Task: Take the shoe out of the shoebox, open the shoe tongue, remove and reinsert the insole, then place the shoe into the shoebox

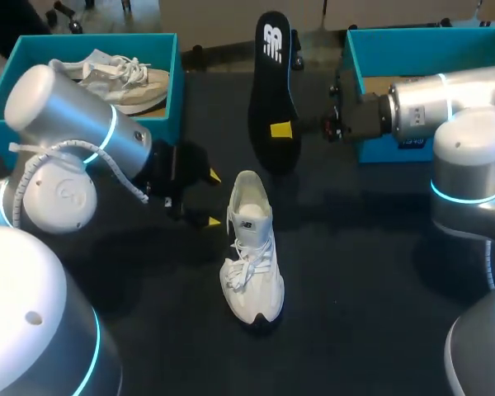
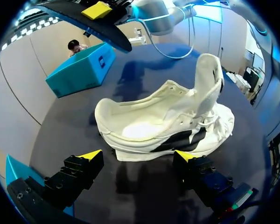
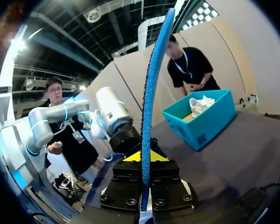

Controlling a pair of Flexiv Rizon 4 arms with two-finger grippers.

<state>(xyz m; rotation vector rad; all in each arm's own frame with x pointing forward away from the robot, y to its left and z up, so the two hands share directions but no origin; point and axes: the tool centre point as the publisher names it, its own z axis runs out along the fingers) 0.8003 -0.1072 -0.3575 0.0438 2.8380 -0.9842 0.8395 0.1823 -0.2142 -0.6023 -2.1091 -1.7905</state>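
Note:
A white shoe lies on the black table, heel toward the far side, its tongue pulled up. In the left wrist view the shoe lies just ahead of my left gripper, its side facing the fingers. My left gripper stands open beside the shoe's heel, touching nothing. The black insole is raised above the table behind the shoe, with my right gripper shut on its edge. Seen from the right wrist, the insole stands edge-on, blue, between the fingers of my right gripper.
A teal shoebox at the far left holds a second white shoe. Another teal shoebox stands at the far right, behind my right arm. Dark table stretches in front of and to the right of the shoe.

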